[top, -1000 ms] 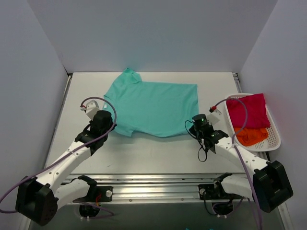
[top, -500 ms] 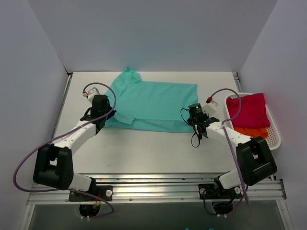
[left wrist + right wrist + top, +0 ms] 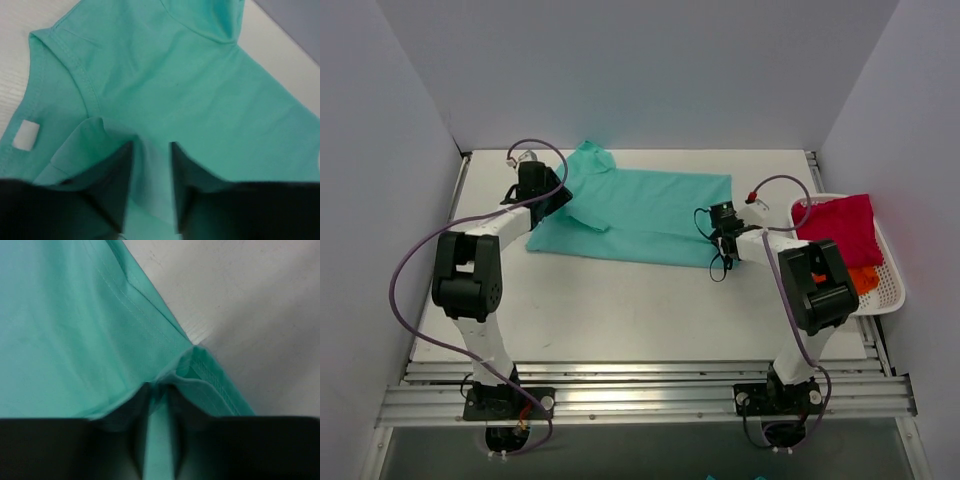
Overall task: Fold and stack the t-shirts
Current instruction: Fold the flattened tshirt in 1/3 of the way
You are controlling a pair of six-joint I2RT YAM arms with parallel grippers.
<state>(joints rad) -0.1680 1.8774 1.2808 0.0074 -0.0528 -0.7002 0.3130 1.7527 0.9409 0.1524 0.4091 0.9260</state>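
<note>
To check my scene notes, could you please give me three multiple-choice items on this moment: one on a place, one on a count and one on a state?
1. Where does the magenta-red t-shirt lie?
A. spread on the teal t-shirt
B. in the white basket
C. hanging from the right tool

2. How many t-shirts show?
A. one
B. two
C. three

3. What is the right tool doing?
A. hanging open over the white basket
B. pinching the teal t-shirt's edge
C. holding the orange t-shirt

Answers:
1 B: the top view shows it inside the basket's walls.
2 C: there is one teal, one magenta-red and one orange.
3 B: the right wrist view shows teal cloth clamped between its fingers.
</note>
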